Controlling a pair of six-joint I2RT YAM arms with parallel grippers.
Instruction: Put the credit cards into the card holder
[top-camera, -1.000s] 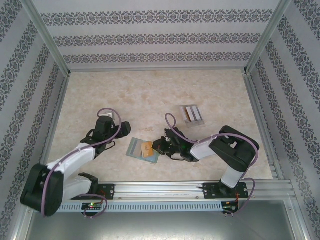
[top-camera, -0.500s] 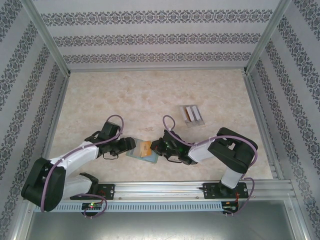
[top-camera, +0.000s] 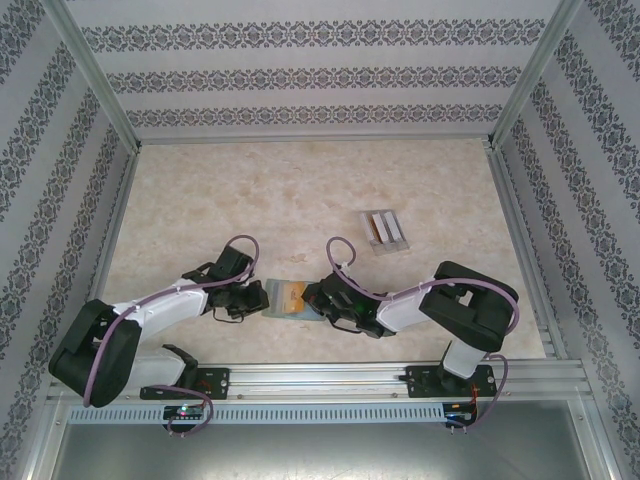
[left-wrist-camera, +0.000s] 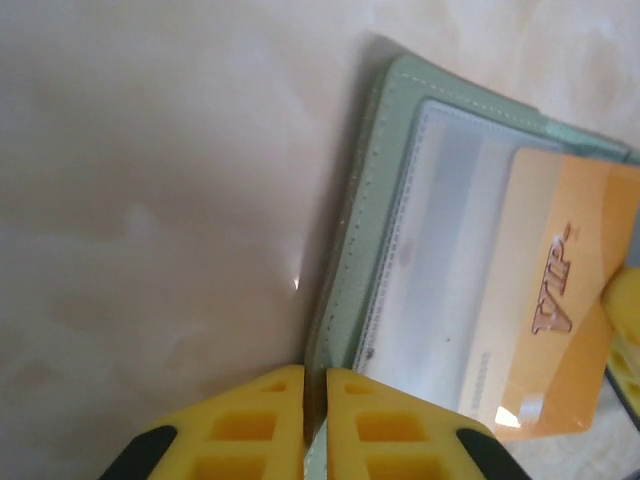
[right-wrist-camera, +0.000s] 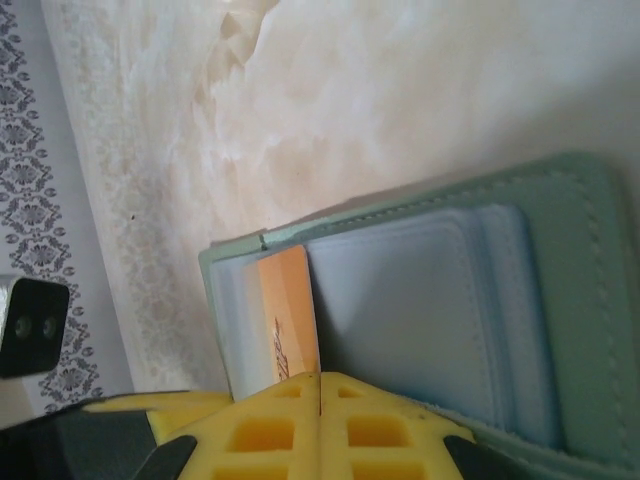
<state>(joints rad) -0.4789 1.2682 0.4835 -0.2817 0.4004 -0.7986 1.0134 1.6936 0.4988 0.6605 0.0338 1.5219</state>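
Open card holder (top-camera: 270, 301) holds 1 orange card (top-camera: 293, 295)

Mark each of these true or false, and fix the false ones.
1. The card holder lies open on the table between the left gripper and the right gripper. True.
2. The orange card on the card holder is printed with "VIP". True.
3. The left gripper hangs wide open above the bare table. False: it is pinched shut on the card holder's edge.
4. The clear rack sits right against the card holder. False: it stands apart from it, farther back and toward the right.
5. The right gripper is shut, at the card holder's edge. True.
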